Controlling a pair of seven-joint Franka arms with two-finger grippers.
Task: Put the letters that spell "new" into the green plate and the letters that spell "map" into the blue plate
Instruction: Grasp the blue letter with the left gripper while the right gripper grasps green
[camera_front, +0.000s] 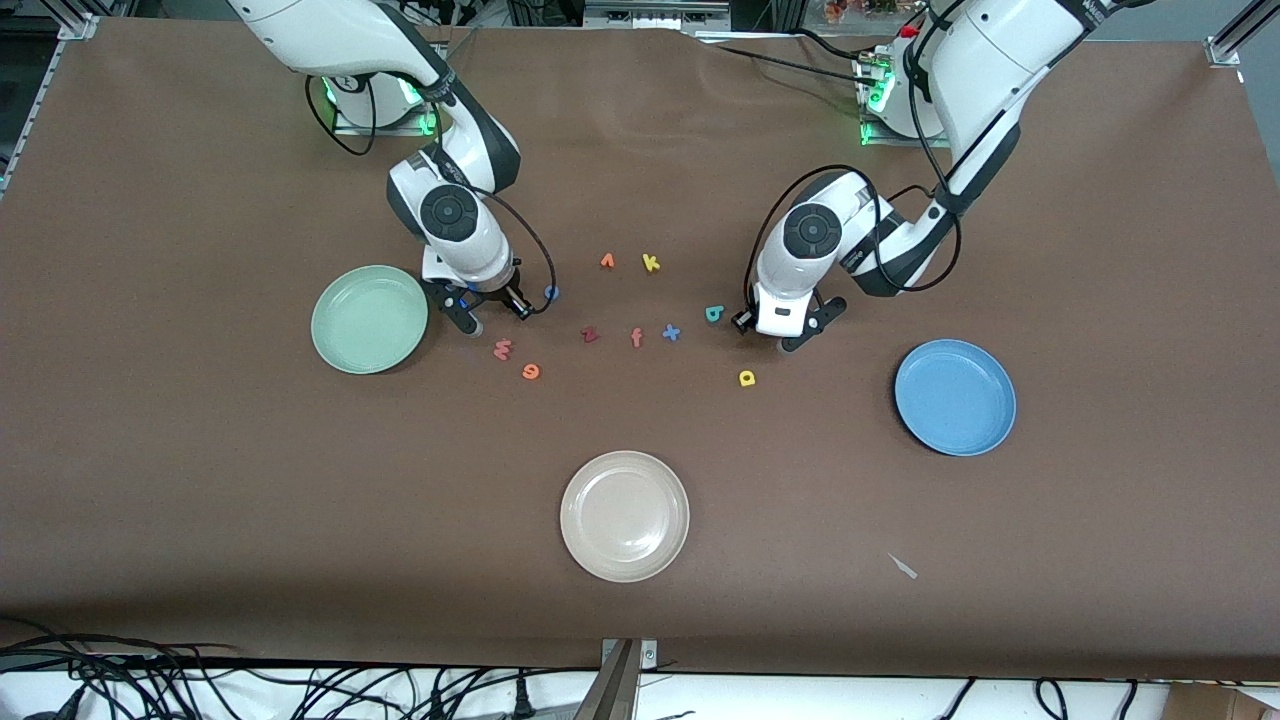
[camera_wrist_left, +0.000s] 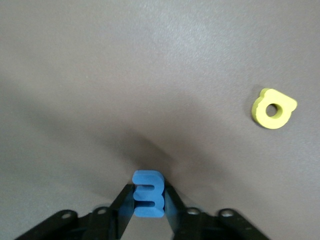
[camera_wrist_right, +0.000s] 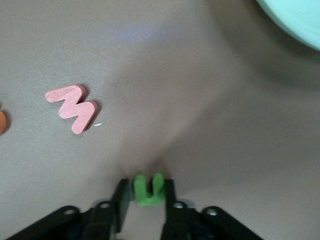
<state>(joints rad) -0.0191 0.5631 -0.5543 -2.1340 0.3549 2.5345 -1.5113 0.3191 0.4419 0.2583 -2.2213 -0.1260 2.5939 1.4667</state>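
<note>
My left gripper (camera_wrist_left: 148, 194) is closing on the blue "m" (camera_wrist_left: 148, 195) down at the table, between the teal "p" (camera_front: 714, 314) and the yellow "a" (camera_front: 746, 377) (camera_wrist_left: 272, 108); in the front view this gripper (camera_front: 788, 338) hides the "m". My right gripper (camera_wrist_right: 145, 189) (camera_front: 470, 318) is closing on the green "n" (camera_wrist_right: 148, 190), low beside the green plate (camera_front: 369, 318) (camera_wrist_right: 295, 20). The pink "w" (camera_front: 502, 349) (camera_wrist_right: 72, 107) and orange "e" (camera_front: 531, 372) lie close by, nearer the front camera. The blue plate (camera_front: 955, 396) sits toward the left arm's end.
Other letters lie between the grippers: blue "o" (camera_front: 551, 292), orange "v" (camera_front: 607, 261), yellow "k" (camera_front: 651, 263), dark red letter (camera_front: 589, 334), salmon "f" (camera_front: 636, 338), blue "x" (camera_front: 671, 332). A cream-white plate (camera_front: 625, 515) sits nearer the front camera.
</note>
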